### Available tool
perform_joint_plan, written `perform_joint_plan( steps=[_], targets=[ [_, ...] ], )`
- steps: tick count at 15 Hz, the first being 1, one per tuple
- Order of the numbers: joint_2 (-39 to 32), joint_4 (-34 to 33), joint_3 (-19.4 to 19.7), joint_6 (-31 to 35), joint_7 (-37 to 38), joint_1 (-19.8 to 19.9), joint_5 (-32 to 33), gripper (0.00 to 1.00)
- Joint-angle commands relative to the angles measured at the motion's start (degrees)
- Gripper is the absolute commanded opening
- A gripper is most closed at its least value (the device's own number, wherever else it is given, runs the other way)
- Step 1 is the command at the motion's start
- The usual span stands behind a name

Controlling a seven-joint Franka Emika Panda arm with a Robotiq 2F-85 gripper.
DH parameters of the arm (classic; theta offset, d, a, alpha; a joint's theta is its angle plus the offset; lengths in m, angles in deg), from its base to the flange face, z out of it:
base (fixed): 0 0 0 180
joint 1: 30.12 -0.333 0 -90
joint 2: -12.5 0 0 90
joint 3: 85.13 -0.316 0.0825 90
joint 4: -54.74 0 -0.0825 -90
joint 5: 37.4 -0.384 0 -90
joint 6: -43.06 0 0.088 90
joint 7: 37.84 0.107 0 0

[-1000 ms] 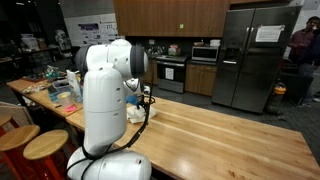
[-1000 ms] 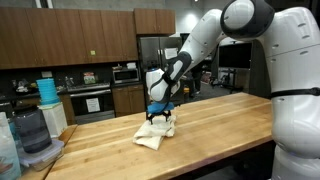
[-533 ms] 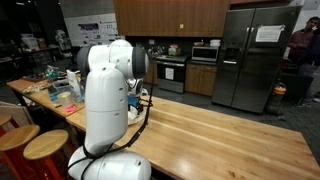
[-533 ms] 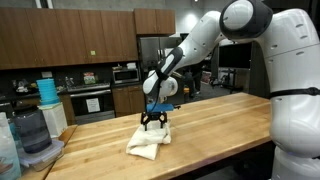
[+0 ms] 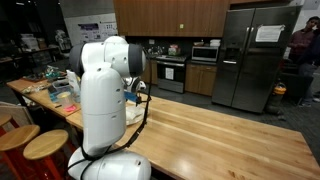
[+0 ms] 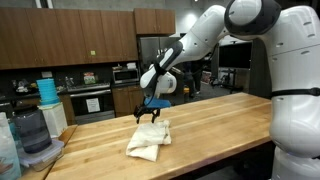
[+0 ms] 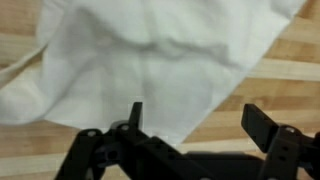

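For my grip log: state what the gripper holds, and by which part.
Nothing is held. The gripper hangs open above the white cloth on the wooden table.

cloth (image 6: 150, 141) white, plain; above it, gripper (image 6: 148, 112) black; below both, table (image 6: 215, 125) light wood, striped grain.

Dark wood cabinets (image 5: 170, 15), a steel refrigerator (image 5: 255, 55), a stove (image 5: 172, 75) and round stools (image 5: 45, 148) surround the wooden table (image 5: 230, 140).

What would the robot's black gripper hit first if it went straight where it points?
Probably the crumpled white cloth on the light wooden table; the open black gripper hangs above it, pointing down.
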Motion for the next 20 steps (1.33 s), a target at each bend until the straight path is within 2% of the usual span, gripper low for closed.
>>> perform_joint_plan(
  steps=[1, 4, 6, 8, 11, 14, 20],
  targets=[
    [6.1, 4.9, -2.7, 7.2, -3.1, 0.7, -7.7, 1.0],
    [6.0, 3.4, -5.1, 0.2, -8.0, 1.3, -16.7, 1.0],
    [5.6, 2.6, -5.3, -4.7, -10.5, 1.2, -20.4, 1.0],
    [5.5, 2.8, -4.6, -9.4, -10.7, 0.9, -20.7, 1.0],
    [4.5, 2.9, -2.3, -13.3, -5.7, 0.4, -13.2, 1.0],
    [2.0, 2.2, 0.7, -16.2, 1.8, 0.0, -1.4, 1.0],
    [-1.1, -0.3, 4.5, -19.1, 13.7, -1.3, 12.1, 1.0]
  ],
)
